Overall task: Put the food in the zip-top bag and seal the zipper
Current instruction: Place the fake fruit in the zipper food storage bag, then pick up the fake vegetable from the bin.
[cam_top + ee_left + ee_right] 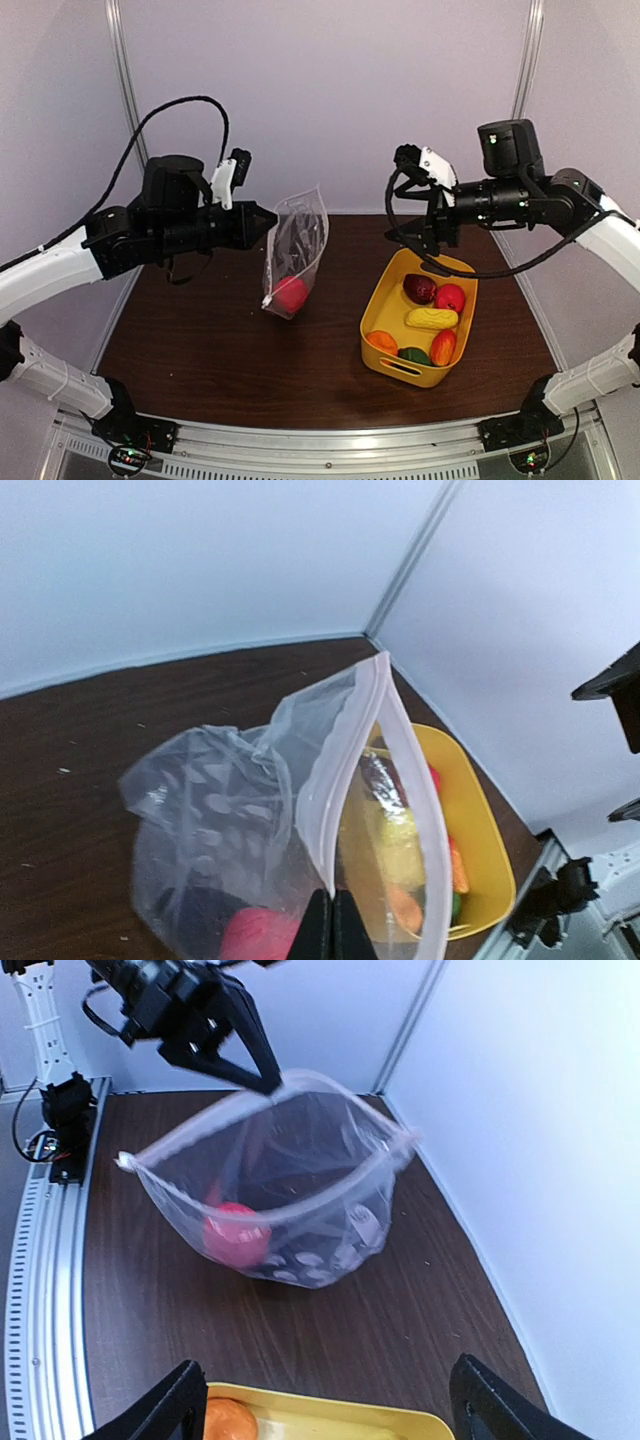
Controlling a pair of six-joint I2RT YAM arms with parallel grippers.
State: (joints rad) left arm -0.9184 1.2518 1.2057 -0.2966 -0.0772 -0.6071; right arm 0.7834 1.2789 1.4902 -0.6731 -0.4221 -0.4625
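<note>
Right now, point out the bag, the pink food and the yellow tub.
bag (330,1225): right wrist view, clear wall.
pink food (235,1232): right wrist view, its middle.
yellow tub (383,300): top view, left wall.

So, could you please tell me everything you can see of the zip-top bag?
The zip-top bag is clear, crinkly plastic with pale dots and a whitish zipper rim. Its mouth gapes open. The left tool pinches one side of the rim, holding it up; its bottom hangs above the brown table. One pink-red fruit lies inside.

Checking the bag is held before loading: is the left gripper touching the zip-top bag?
Touching. The left wrist view shows the left gripper shut on the zip-top bag at its rim.
</note>
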